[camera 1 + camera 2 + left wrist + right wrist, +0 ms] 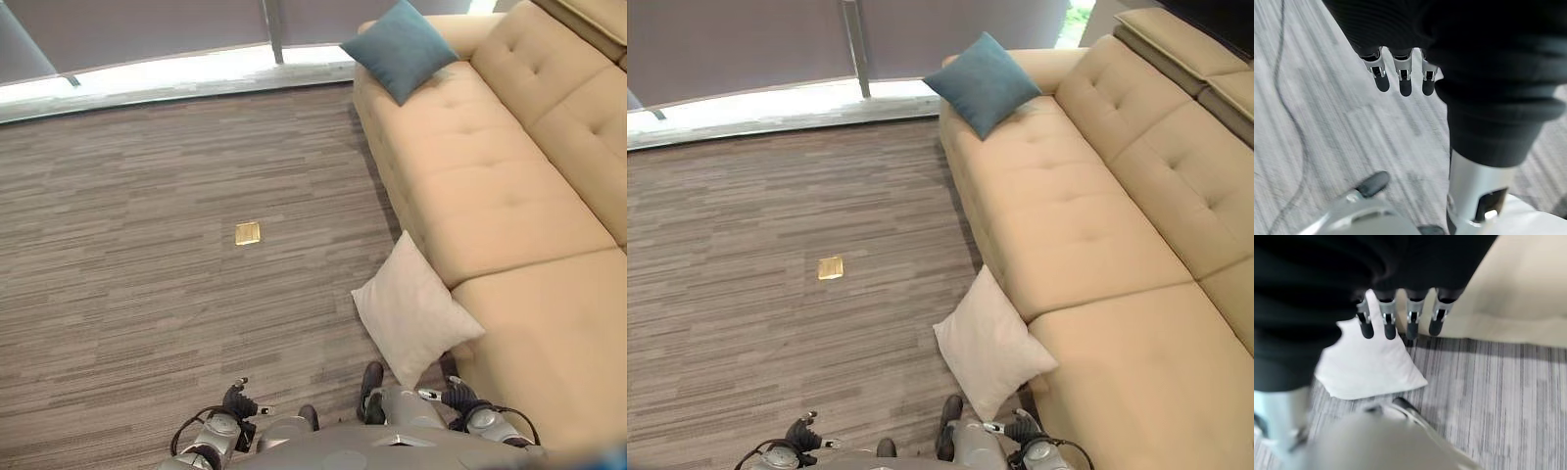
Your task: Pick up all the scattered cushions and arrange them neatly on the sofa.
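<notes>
On the beige sofa, at its far end: one teal cushion, tilted against the armrest. On the striped grey carpet: one white cushion, leaning against the sofa's front edge, near the robot. Also a small brass floor plate in the carpet, and a window sill along the far wall. Left hand and right hand both hanging low, fingers straight, holding nothing.

white cushion leaning against sofa front; open carpet beside
</notes>
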Tool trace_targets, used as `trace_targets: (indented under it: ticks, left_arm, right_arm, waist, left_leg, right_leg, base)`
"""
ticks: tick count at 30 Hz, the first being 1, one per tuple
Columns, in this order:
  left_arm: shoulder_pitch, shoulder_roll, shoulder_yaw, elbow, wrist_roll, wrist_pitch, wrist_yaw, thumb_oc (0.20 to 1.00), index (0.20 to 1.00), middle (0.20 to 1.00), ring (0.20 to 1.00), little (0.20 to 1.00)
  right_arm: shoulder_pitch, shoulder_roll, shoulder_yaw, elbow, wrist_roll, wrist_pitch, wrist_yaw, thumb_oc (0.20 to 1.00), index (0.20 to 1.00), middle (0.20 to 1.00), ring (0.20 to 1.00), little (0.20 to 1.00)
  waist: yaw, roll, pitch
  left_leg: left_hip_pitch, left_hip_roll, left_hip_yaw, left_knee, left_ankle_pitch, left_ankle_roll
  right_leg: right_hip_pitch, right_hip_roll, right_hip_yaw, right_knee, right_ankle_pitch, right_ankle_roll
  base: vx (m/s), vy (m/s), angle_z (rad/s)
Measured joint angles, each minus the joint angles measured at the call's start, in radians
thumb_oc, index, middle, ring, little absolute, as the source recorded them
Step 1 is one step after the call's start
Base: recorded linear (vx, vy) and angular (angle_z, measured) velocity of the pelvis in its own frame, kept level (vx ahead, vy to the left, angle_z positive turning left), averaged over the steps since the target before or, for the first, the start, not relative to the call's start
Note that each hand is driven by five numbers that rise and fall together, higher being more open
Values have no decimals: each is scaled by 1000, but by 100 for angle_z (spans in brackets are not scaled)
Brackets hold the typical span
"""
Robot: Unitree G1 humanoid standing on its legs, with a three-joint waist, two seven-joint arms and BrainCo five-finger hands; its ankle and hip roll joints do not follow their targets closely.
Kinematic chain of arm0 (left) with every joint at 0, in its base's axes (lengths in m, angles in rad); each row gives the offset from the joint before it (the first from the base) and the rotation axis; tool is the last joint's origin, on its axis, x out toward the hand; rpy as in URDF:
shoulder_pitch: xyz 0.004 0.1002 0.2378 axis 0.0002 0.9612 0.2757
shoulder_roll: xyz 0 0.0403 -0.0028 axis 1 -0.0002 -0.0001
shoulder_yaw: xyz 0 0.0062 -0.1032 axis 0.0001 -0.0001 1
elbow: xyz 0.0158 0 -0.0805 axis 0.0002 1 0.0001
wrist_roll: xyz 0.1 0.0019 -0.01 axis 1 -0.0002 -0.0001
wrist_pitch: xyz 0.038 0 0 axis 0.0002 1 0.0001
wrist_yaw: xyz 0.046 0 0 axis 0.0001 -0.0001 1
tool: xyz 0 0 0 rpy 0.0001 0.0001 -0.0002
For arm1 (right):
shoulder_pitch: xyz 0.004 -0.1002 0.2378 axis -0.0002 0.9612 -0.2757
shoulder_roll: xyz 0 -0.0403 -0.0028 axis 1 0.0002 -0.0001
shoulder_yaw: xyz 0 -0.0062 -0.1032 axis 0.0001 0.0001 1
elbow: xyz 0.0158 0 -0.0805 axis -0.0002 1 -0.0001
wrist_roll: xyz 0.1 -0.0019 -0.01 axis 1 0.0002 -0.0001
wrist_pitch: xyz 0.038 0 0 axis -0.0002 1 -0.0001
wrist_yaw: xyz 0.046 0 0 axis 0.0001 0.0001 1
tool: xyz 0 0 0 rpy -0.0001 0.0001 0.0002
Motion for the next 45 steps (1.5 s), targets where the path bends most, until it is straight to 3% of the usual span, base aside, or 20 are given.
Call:
trace_targets:
  ticks: [2, 4, 5, 6, 8, 12, 14, 16, 17, 18, 23, 26, 27, 29, 30, 34, 36, 39, 42, 45]
  left_arm:
    - [5, -11, 6, -2, 0, -2, -5, 1000, 1000, 1000, 1000, 1000]
    - [-11, -7, 6, -3, -1, -2, -7, 1000, 1000, 1000, 1000, 1000]
    - [-20, -1, 5, 0, -2, -2, -7, 1000, 1000, 1000, 1000, 1000]
    - [-38, 7, 5, 0, -6, -1, -7, 1000, 1000, 1000, 1000, 1000]
    - [-33, 6, 5, 0, -10, -2, -7, 1000, 1000, 1000, 1000, 1000]
    - [-61, 4, 5, 1, -9, -1, -7, 1000, 1000, 1000, 1000, 1000]
    - [-49, -1, 1, 0, -9, -1, -7, 1000, 1000, 1000, 1000, 1000]
    - [-29, -23, -3, 1, -7, 1, -8, 1000, 1000, 1000, 1000, 1000]
    - [-31, -24, -7, 5, -7, 3, -9, 1000, 1000, 1000, 1000, 1000]
    - [-24, -22, -8, 3, -7, 5, -8, 1000, 1000, 1000, 1000, 1000]
    - [-52, -2, -8, 2, -7, 5, -7, 1000, 1000, 1000, 1000, 1000]
    - [-44, 22, -4, 3, -7, 8, -7, 1000, 1000, 1000, 1000, 1000]
    - [-32, 33, 3, 3, -7, 8, -7, 1000, 1000, 1000, 1000, 1000]
    - [-32, 49, 7, 2, -7, 8, -7, 1000, 1000, 1000, 1000, 1000]
    - [-28, 42, 5, 2, -6, 8, -8, 1000, 1000, 1000, 1000, 1000]
    - [-29, 14, -7, 0, -1, 6, -8, 1000, 1000, 1000, 1000, 1000]
    - [-33, 11, -8, 0, 0, 5, -9, 1000, 1000, 1000, 1000, 1000]
    - [-30, 0, 5, 2, -2, 5, -8, 1000, 1000, 1000, 1000, 1000]
    - [-53, -17, -7, 3, -1, 7, -19, 1000, 1000, 1000, 1000, 1000]
    - [-58, -16, -19, 2, 0, 9, -22, 1000, 1000, 1000, 1000, 1000]
  right_arm:
    - [0, -21, 15, 2, 1, -3, -4, 1000, 1000, 1000, 1000, 1000]
    - [-5, -18, 20, 16, 1, -2, -5, 1000, 1000, 1000, 1000, 1000]
    - [-9, -14, 21, 30, 1, 0, -5, 1000, 1000, 1000, 1000, 1000]
    - [-27, -14, 32, 53, 0, 5, -7, 1000, 1000, 1000, 1000, 1000]
    - [-39, -20, 33, 66, -1, 6, -14, 1000, 1000, 1000, 1000, 1000]
    - [-22, -22, 32, 80, -3, 8, -21, 1000, 1000, 1000, 1000, 1000]
    - [-14, -20, 16, 90, -3, 16, -21, 1000, 1000, 1000, 1000, 1000]
    - [8, -28, 14, 96, -6, 19, -20, 1000, 1000, 1000, 1000, 1000]
    - [9, -28, 16, 96, -7, 20, -20, 1000, 1000, 1000, 1000, 1000]
    - [1, -15, 17, 95, -32, 26, -19, 1000, 1000, 1000, 1000, 1000]
    - [-35, 1, 23, 58, -43, 26, -11, 1000, 1000, 1000, 1000, 1000]
    - [-73, -2, 37, 45, -44, 25, -13, 1000, 1000, 1000, 1000, 1000]
    - [-70, -3, 36, 39, -44, 25, -16, 1000, 1000, 1000, 1000, 1000]
    - [-64, 3, 37, 26, -48, 25, -17, 1000, 1000, 1000, 1000, 1000]
    - [-64, 0, 36, 30, -72, 25, -20, 1000, 1000, 1000, 1000, 1000]
    - [-26, -10, 26, 39, -78, 25, -26, 1000, 1000, 1000, 1000, 1000]
    - [-26, -20, 26, 41, -79, 26, -29, 1000, 1000, 1000, 1000, 1000]
    - [-26, -31, 34, 61, -78, 26, -43, 1000, 1000, 1000, 1000, 1000]
    - [-28, -53, 59, 64, -79, 27, -46, 1000, 1000, 1000, 1000, 1000]
    - [-25, -58, 55, 69, -80, 29, -46, 1000, 1000, 1000, 1000, 1000]
  waist:
    - [10, 7, -5]
    - [-1, -1, -2]
    - [7, -14, 4]
    - [9, -33, 15]
    - [13, -23, 20]
    - [4, -13, 27]
    - [0, 0, 24]
    - [-4, 45, 4]
    - [-4, 48, 4]
    - [16, 53, 2]
    - [17, 37, 7]
    - [53, 40, 45]
    - [45, 28, 42]
    - [43, 8, 47]
    - [57, 2, 42]
    - [63, 22, 39]
    - [65, 29, 35]
    - [67, 6, 25]
    - [53, 14, 11]
    - [54, 19, 4]
  left_leg:
    - [-68, 2, -82, 132, -25, -32]
    - [-136, -7, -158, 129, -19, -58]
    - [-144, -23, -192, 48, -8, -67]
    - [-145, -37, -268, -129, 47, -78]
    - [-171, -23, -342, -213, 120, -82]
    - [-208, -21, -344, -169, 155, -79]
    - [-156, -24, -335, -184, 165, -56]
    - [-83, -13, -306, -213, 161, -5]
    - [-77, -13, -306, -222, 161, -4]
    - [-42, -17, -248, -248, 159, 22]
    - [-28, -89, -147, -241, 134, 86]
    - [-28, -84, -46, -237, 117, 112]
    - [-24, -84, -37, -240, 109, 102]
    - [-20, -82, -22, -241, 110, 94]
    - [-18, -63, -8, -236, 110, 88]
    - [-39, -7, -41, -161, 79, 33]
    - [-65, -4, -75, -115, 78, 29]
    - [-96, -29, -209, 18, 76, -38]
    - [-139, -13, -304, -12, 78, -58]
    - [-140, 39, -309, -112, 100, -48]
  right_leg:
    - [61, 28, 34, -81, 20, -20]
    - [95, 49, 78, -133, 30, -25]
    - [98, 50, 105, -138, 29, -26]
    - [108, 58, 159, -137, 29, -26]
    - [125, 89, 202, -137, 29, -26]
    - [167, 128, 265, -137, 6, -45]
    - [193, 131, 297, -136, 4, -42]
    - [200, 135, 320, -130, -6, -38]
    - [200, 133, 322, -128, -6, -38]
    - [172, 119, 339, -60, -24, -9]
    - [46, 18, 309, 145, -142, 57]
    - [-44, -75, 95, 259, -153, 85]
    - [-52, -104, 64, 265, -145, 98]
    - [-51, -108, 63, 241, -133, 108]
    - [-30, -126, -37, 215, -113, 82]
    - [50, -28, -3, 90, -95, 42]
    - [54, -20, -6, 78, -92, 21]
    - [125, -29, 33, 2, -56, -23]
    - [145, -25, 48, -46, -45, -5]
    - [148, -4, 72, -64, -17, -6]
  base:
    - [64, -3, -48]
    - [163, 33, -59]
    - [180, 71, -98]
    - [151, 90, -129]
    - [98, 111, -115]
    - [127, 200, -53]
    - [124, 226, -44]
    - [113, 250, -34]
    - [75, 240, -70]
    - [50, 220, -69]
    - [0, 155, -63]
    - [1, 57, -103]
    - [-14, -4, -41]
    - [-3, -77, -28]
    - [39, -141, -27]
    - [14, -77, 10]
    - [43, -2, 1]
    - [24, 82, -33]
    - [37, 158, -22]
    - [64, 172, -35]
